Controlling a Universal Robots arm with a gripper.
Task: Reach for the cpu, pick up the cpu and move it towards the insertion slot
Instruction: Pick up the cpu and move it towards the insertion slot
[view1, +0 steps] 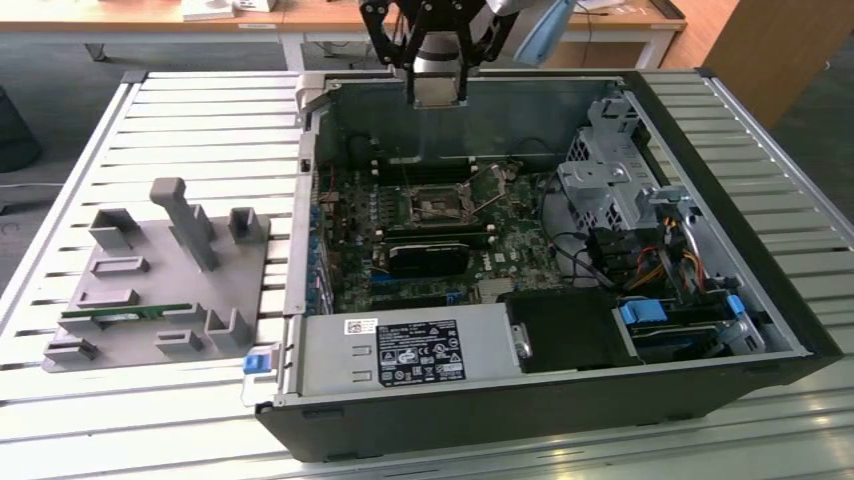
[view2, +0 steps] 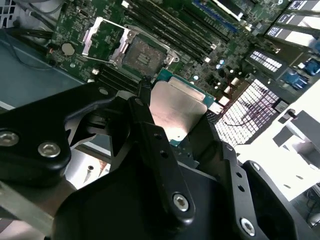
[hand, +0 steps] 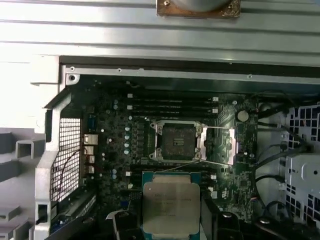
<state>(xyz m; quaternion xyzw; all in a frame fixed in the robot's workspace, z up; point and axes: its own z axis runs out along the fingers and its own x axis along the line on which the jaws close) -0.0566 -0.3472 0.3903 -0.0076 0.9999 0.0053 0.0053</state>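
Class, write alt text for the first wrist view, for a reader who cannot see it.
The gripper holds the cpu, silver top showing, above an open computer case. Beyond it on the green motherboard sits the insertion slot, its metal frame open and its dark centre empty.

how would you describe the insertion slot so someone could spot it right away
Look inside the open computer case, at the green motherboard on its floor. The insertion slot is the small square socket near the board's middle, with a silver metal frame around a dark centre, unlike the long narrow memory slots beside it.
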